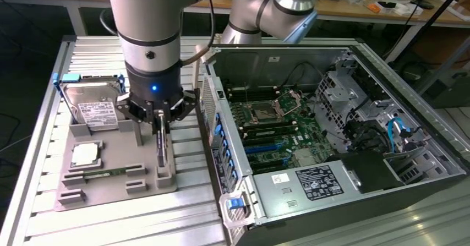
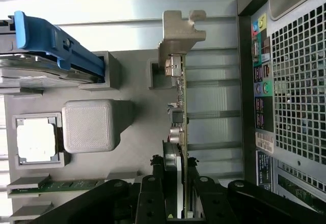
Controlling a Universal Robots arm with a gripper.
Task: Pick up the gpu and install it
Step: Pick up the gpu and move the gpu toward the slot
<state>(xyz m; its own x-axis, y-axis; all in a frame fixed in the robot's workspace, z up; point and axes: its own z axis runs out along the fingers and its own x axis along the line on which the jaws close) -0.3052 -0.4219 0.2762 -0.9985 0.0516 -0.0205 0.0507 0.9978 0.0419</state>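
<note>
pincer (image 1: pixel 160 126) astride the gpu (image 1: pixel 162 153), which hangs on edge above the grey holder tray (image 1: pixel 110 190); grip state closed on it.

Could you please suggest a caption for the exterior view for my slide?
Gripper at the upright gpu above its grey holder, beside the open computer case.

Ribbed bare aluminium across the desk (image 1: pixel 110 224), softly shiny. Matt grey plastic, faintly grainy, for the holder tray (image 2: pixel 135 81). Dull silver metal on the gpu (image 2: pixel 184 127) bracket (image 2: pixel 177 40). Glossy blue plastic on the hard drive frame (image 2: pixel 56 46). Perforated grey sheet metal on the computer case (image 2: pixel 300 81).
</note>
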